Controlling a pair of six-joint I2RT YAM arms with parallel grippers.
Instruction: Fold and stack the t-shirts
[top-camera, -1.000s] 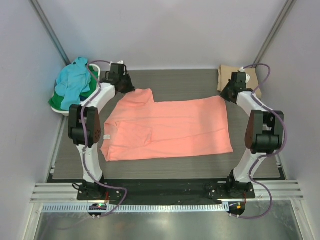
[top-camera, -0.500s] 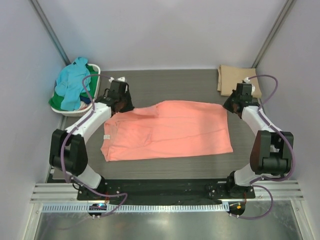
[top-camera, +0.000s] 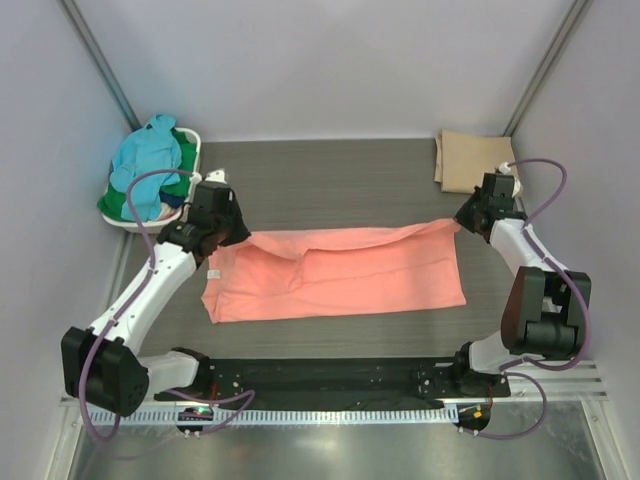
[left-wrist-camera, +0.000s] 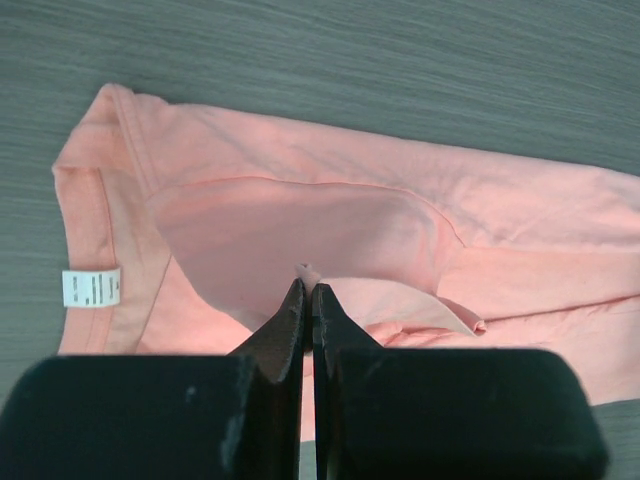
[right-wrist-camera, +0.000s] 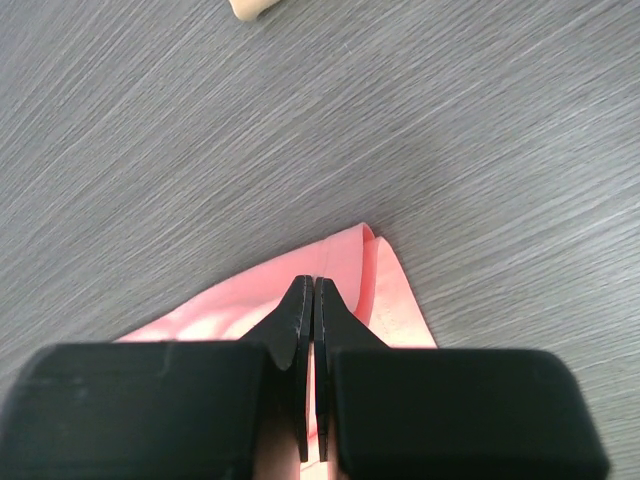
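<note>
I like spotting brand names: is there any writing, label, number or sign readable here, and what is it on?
Small white sewn-in tag near the edge of the soft salmon-pink cloth t-shirt: faint printed lines, too small and blurred to read.
No other words, numbers or signs show anywhere.

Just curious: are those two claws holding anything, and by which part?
Yes. Both hold the pink shirt by its far edge: the left claw pinches it at the collar end, the right claw at the hem-end corner.

basket (top-camera: 193, 139): white, far-left corner | table (top-camera: 340, 170): dark grey wood-grain | rail (top-camera: 330, 415): metal, near edge
</note>
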